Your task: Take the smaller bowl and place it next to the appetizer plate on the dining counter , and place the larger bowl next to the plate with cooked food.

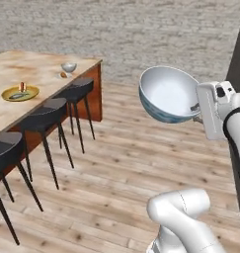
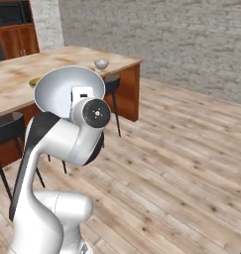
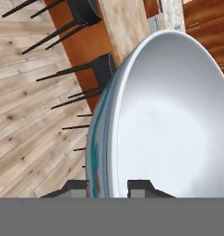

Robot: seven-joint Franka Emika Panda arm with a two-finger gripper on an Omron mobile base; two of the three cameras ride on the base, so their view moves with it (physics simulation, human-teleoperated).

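Hand: we see the hand (image 3: 108,188) clamped on the rim of the larger bowl (image 1: 168,94), one dark fingertip outside the wall and one inside; in the left base view the grip point sits at the bowl's right edge, against the white wrist block.
Larger bowl: it is held up in the air over the wooden floor (image 1: 126,163), tipped on its side so its pale inside faces the left base camera; the blue-teal pattern shows as a thin strip along the lower outer wall. In the right base view we see the bowl (image 2: 62,89) partly behind the arm's round dark joint, its lower part hidden.
Smaller bowl: it stands on the surface near the far corner (image 1: 68,67), well apart from the hand; we cannot read its mottling at this size. A small brownish item lies just beside it, too small for us to name.
Plate with cooked food: the yellow-olive plate (image 1: 20,93) lies on the surface toward the stool side, with a grey piece and a reddish piece on it, both blurred. In the right base view all but a sliver of it is covered by the bowl.
Dining counter: the marbled surface (image 1: 22,69) is cut off by the left edge; black stools (image 1: 47,111) stand along its near side.
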